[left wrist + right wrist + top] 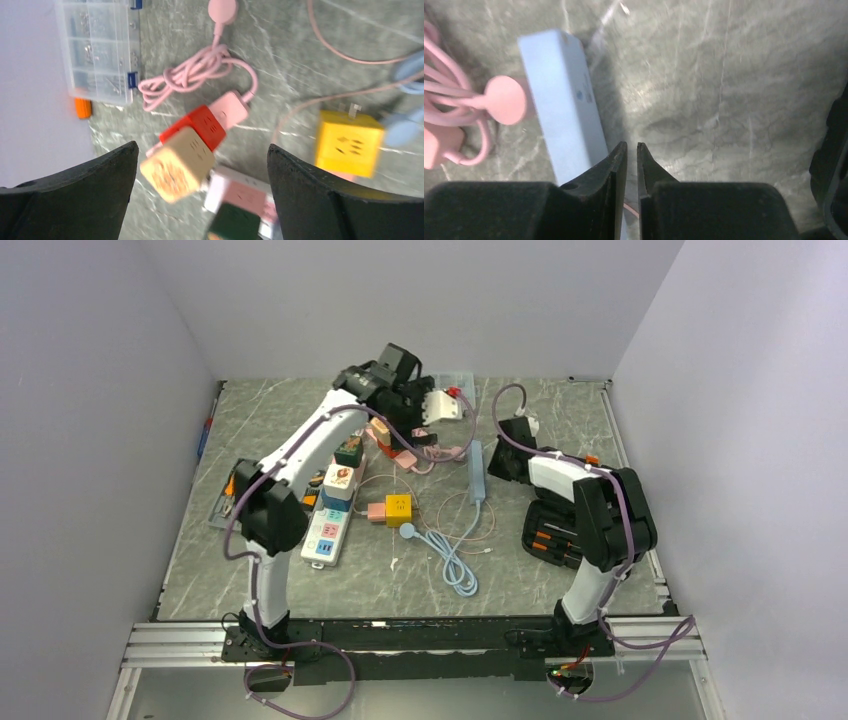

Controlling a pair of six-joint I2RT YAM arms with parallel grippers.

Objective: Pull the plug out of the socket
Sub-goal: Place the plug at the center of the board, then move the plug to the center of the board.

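Now, left hand (202, 147) wide apart above socket (240, 192); right hand (632, 145) closed, empty.

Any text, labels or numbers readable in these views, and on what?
Nothing is legible in any view.
Pale blue bar: small dark mark, too blurred to read.
Beige cube: orange print on one face, blurred.
Socket: outlet faces too small to show lettering.
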